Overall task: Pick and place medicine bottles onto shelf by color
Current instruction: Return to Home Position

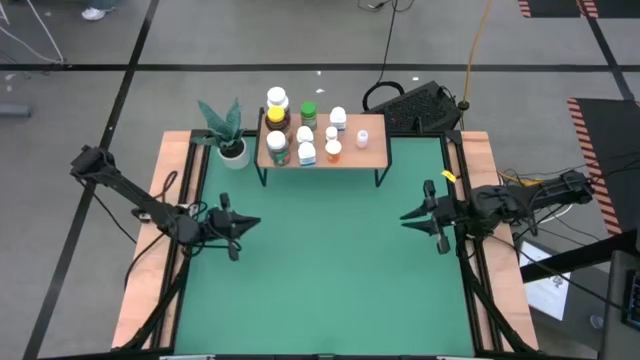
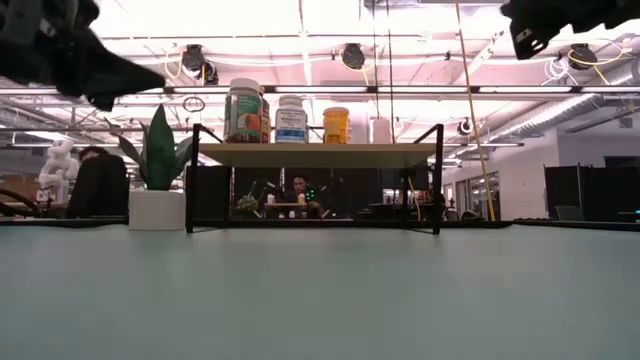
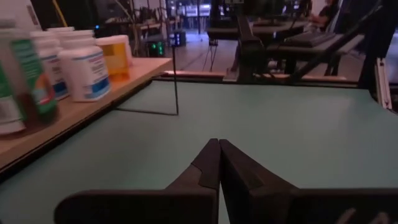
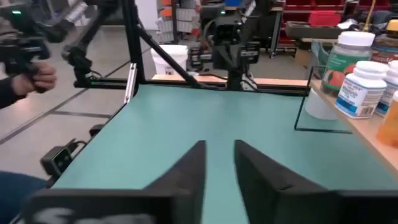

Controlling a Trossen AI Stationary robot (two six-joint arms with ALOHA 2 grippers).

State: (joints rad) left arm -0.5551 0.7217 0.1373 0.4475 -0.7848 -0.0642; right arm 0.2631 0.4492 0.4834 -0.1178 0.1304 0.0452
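The light-wood shelf [image 1: 352, 156] stands on thin black legs at the table's far edge. Several medicine bottles [image 1: 305, 130] stand upright on its board: amber and green ones toward the left, white-and-blue ones in the middle, an orange one [image 1: 333, 151] and a pale pink one [image 1: 362, 139] toward the right. The low view shows a green-labelled bottle [image 2: 245, 110], a white-and-blue one [image 2: 291, 118] and an orange one [image 2: 336, 124]. My left gripper [image 1: 255, 222] hovers shut over the table's left side. My right gripper [image 1: 404, 217] hovers over the right side, slightly open [image 4: 220, 152]. Neither holds anything.
A white pot with a green plant [image 1: 230, 138] stands just left of the shelf. A dark keyboard-like device [image 1: 415, 108] lies behind the table's far right corner. The green table top [image 1: 320, 270] lies between the two grippers. A person's hand [image 4: 37, 76] shows beyond the table.
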